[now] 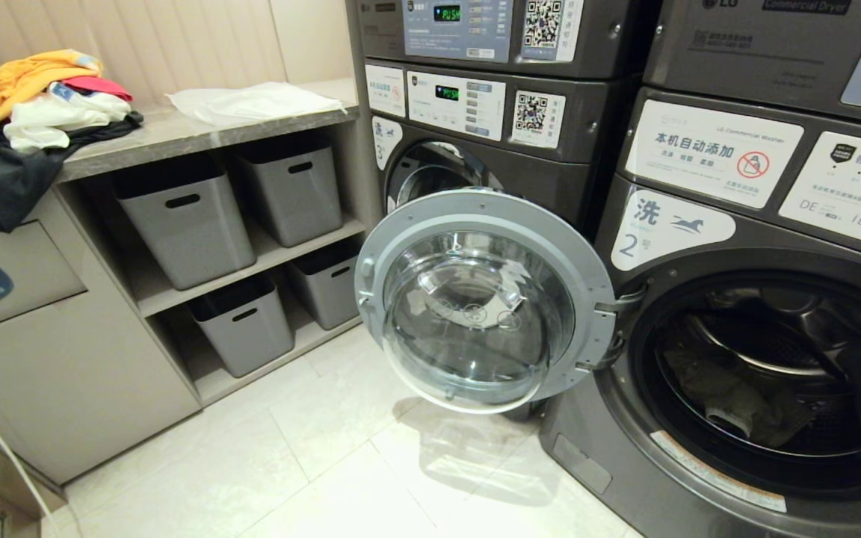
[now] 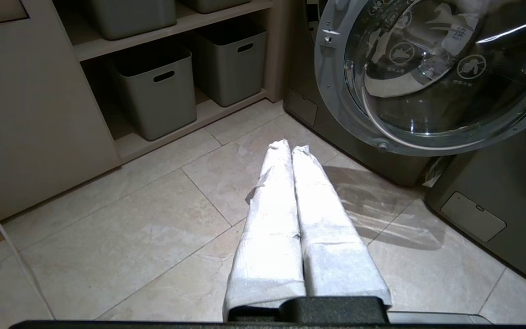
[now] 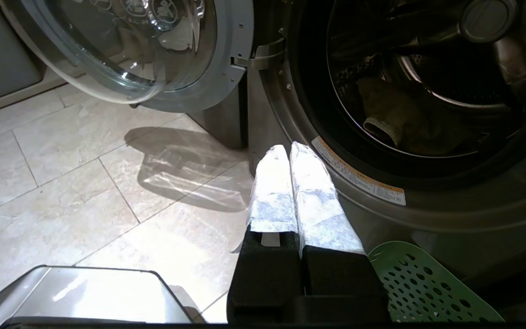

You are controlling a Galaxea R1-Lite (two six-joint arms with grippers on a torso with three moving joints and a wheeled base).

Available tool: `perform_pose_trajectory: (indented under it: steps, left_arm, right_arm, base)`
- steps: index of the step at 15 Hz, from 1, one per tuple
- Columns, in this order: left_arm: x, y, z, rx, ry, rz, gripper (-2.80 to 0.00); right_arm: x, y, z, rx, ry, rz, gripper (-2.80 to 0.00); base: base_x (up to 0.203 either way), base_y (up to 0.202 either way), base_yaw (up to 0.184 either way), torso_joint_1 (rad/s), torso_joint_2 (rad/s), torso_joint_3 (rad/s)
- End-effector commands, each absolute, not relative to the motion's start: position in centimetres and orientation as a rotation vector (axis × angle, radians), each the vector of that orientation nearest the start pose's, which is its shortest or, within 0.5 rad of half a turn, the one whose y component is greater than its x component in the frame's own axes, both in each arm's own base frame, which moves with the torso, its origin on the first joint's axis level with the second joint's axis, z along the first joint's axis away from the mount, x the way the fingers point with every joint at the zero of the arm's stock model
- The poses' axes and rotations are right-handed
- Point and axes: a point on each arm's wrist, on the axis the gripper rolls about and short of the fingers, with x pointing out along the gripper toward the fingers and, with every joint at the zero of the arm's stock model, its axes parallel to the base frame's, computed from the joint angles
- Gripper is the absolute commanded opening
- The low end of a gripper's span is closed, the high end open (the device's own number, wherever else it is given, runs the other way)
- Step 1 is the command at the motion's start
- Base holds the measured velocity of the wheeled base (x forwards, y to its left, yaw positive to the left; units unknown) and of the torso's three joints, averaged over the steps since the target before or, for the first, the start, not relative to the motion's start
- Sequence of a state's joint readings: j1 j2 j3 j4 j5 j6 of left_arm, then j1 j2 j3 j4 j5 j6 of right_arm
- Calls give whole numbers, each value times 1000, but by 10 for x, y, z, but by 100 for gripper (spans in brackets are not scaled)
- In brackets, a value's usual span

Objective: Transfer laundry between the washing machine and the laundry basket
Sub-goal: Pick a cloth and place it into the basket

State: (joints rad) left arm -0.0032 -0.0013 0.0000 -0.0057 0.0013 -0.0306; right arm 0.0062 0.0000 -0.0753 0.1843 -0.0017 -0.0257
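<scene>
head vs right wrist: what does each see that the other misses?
Head only: counter with piled clothes, four grey bins, machine panels and the label marked 2.

Right wrist only: the right pincer, shut and empty, above the floor, and the green laundry basket rim beside it.

Both: the washing machine with its door swung open, and the laundry lying in the drum.

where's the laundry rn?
The laundry lies inside the drum of the washing machine marked 2, at the head view's lower right behind the open door; the right wrist view also shows it there.
</scene>
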Motion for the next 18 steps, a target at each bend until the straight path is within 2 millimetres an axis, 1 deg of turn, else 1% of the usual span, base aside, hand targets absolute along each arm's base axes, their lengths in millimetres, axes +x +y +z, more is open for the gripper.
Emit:
perform_pose_trajectory:
  steps: [1, 18]
  left_arm:
    - [-23, 0, 76, -31, -6, -2, -280]
    - [-23, 0, 76, -32, -8, -2, -280]
  right_arm:
    - [-29, 0, 77, -26, 112, 6, -280]
    - [-29, 0, 77, -36, 112, 8, -280]
  base:
    - [0, 0, 0, 2, 2, -81]
    - [0, 0, 0, 4, 1, -190]
